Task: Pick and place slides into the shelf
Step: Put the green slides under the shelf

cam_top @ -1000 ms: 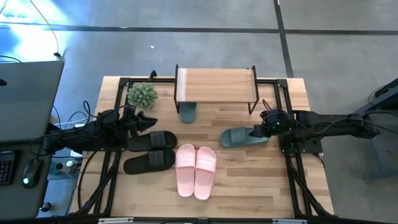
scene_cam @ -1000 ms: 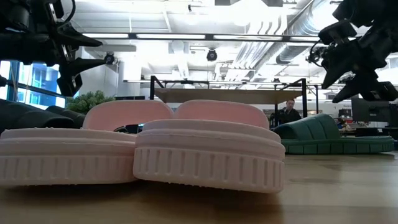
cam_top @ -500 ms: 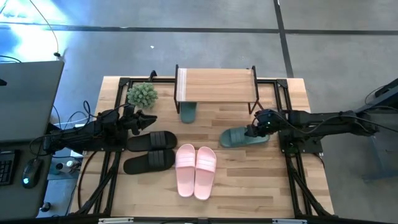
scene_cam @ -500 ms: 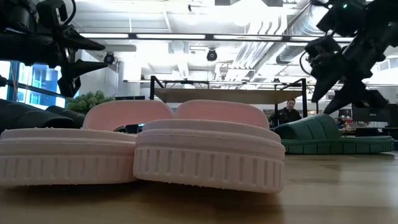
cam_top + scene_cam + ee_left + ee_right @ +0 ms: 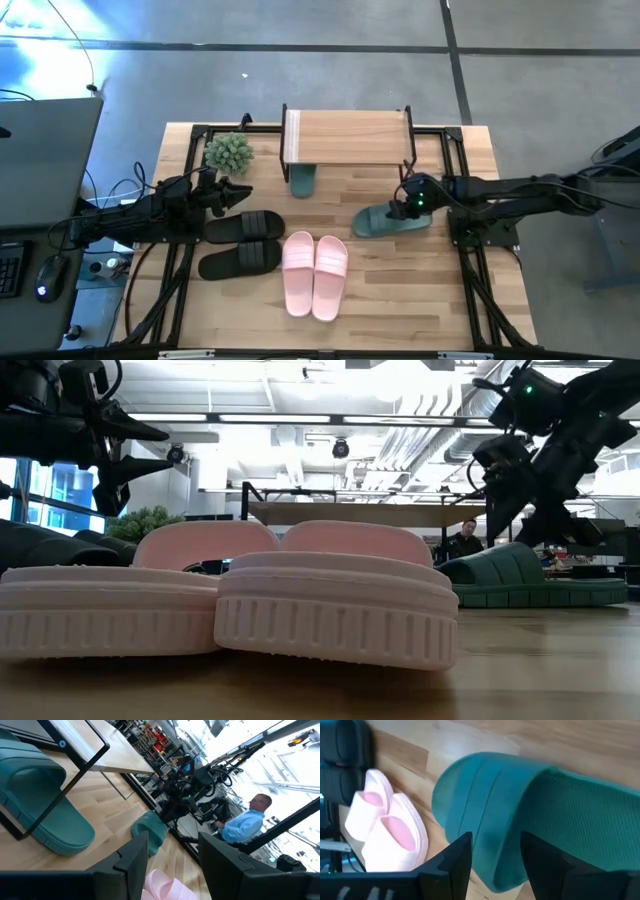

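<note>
The shelf (image 5: 348, 140) stands at the table's far middle. One dark green slide (image 5: 302, 180) lies partly under it. The other green slide (image 5: 383, 221) lies flat on the table right of centre. My right gripper (image 5: 405, 206) is open and slants down just above that slide's strap (image 5: 520, 810), with a finger over either side; I see no touch. The pink pair (image 5: 315, 272) sits near the front and the black pair (image 5: 243, 242) to its left. My left gripper (image 5: 238, 195) waits open above the black pair, pointing level.
A small potted plant (image 5: 229, 152) stands left of the shelf. Black frame rails run along both sides of the table (image 5: 420, 300). A person (image 5: 245, 820) sits in the room beyond the table. Bare wood lies between the pink pair and the right rail.
My right gripper has moved toward the table's left and down, from beside the green slide's heel end to just over its strap, staying open. The slides have not moved.
</note>
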You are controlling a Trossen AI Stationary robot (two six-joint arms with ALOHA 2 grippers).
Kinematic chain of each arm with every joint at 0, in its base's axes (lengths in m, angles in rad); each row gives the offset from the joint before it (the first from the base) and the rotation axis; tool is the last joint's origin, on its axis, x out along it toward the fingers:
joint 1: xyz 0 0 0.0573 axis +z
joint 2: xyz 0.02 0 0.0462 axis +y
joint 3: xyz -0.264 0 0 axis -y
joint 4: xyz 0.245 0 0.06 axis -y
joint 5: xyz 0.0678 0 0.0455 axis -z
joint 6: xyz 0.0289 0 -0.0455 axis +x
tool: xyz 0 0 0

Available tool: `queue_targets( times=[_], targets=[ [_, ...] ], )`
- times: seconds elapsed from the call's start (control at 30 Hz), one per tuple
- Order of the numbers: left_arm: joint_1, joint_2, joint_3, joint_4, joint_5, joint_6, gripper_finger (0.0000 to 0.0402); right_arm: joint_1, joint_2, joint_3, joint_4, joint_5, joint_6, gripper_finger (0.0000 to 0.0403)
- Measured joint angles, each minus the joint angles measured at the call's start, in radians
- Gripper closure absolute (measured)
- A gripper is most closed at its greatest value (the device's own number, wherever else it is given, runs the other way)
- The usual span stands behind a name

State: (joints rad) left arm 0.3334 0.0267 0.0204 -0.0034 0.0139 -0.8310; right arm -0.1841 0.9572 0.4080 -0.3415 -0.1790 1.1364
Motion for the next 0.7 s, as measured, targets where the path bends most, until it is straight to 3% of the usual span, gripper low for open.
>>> queue_targets(
  times=[0.53,0.7],
  targets=[
    [0.000,0.000,0.000,-0.010,0.000,0.000,0.0243,0.000,0.005,0.000,0.017,-0.011,-0.019,0.0247],
    [0.000,0.000,0.000,-0.010,0.000,0.000,0.0243,0.000,0.061,0.000,0.048,-0.016,-0.011,0.0280]
  ],
)
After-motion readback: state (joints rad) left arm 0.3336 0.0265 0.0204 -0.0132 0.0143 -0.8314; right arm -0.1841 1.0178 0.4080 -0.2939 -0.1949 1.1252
